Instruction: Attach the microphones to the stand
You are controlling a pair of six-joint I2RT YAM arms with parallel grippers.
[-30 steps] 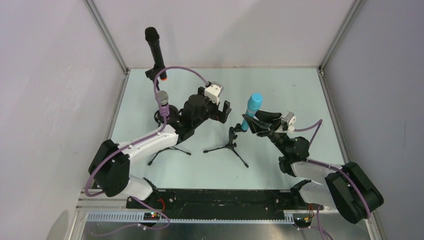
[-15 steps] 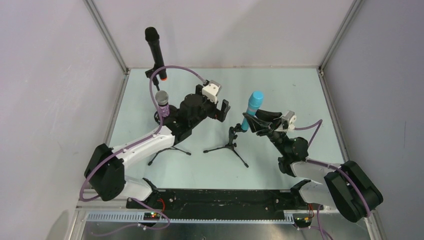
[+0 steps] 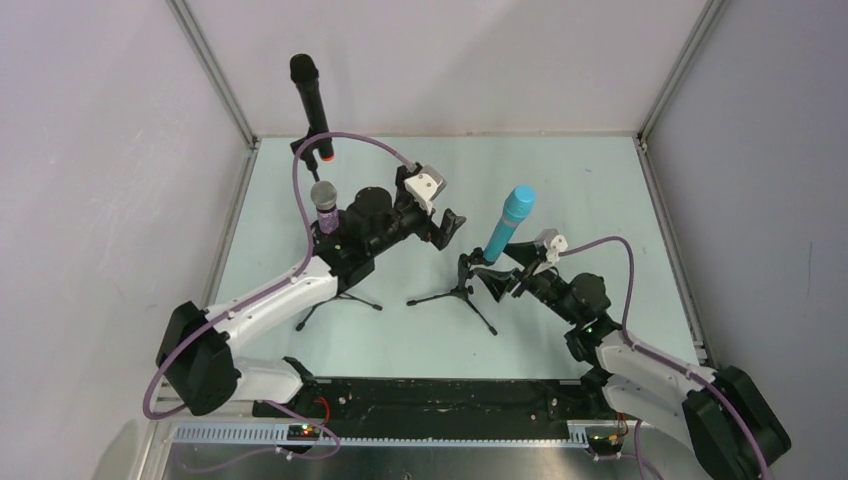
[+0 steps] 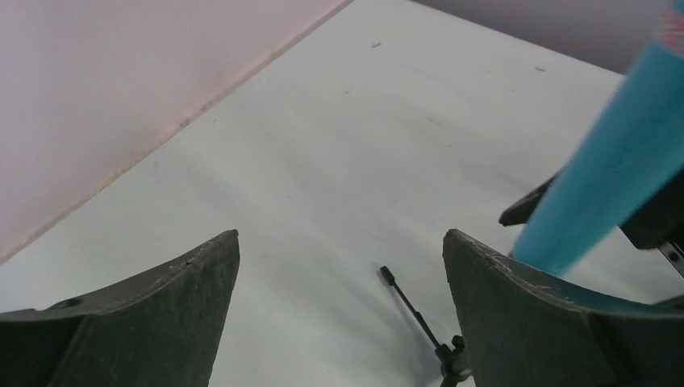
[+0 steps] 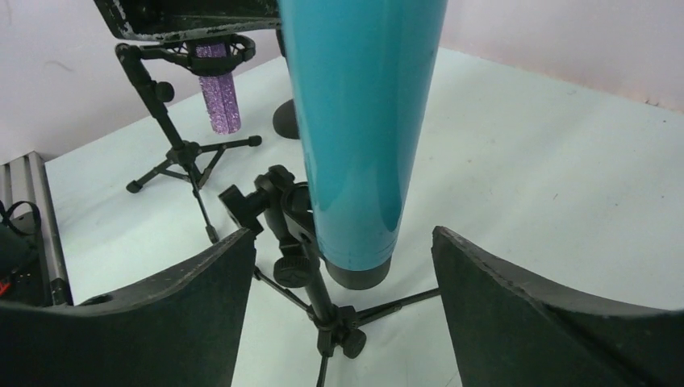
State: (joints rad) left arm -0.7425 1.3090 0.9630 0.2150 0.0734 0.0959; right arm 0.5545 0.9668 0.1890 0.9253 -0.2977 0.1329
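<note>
At the near right, the right gripper (image 3: 497, 283) is released, its jaws spread wide. In the right wrist view its fingers sit either side of the lower end of the light blue microphone (image 5: 363, 121) without touching it. This microphone stands tilted, head up and leaning right, with its black end cap at the clip of the centre tripod stand (image 3: 460, 285) on the pale table (image 3: 600, 200).

Slightly farther and to the left, the left gripper (image 3: 447, 225) hangs above the table with its jaws apart and nothing between them, near the blue microphone but not touching it.

Left of that arm, the glittery purple microphone (image 3: 325, 205) stands upright in the left tripod stand (image 3: 340, 295), silver head up.

Farthest, at the back left corner, the black microphone (image 3: 310, 100) stands upright, its orange ring at the bottom, held in a clip.
</note>
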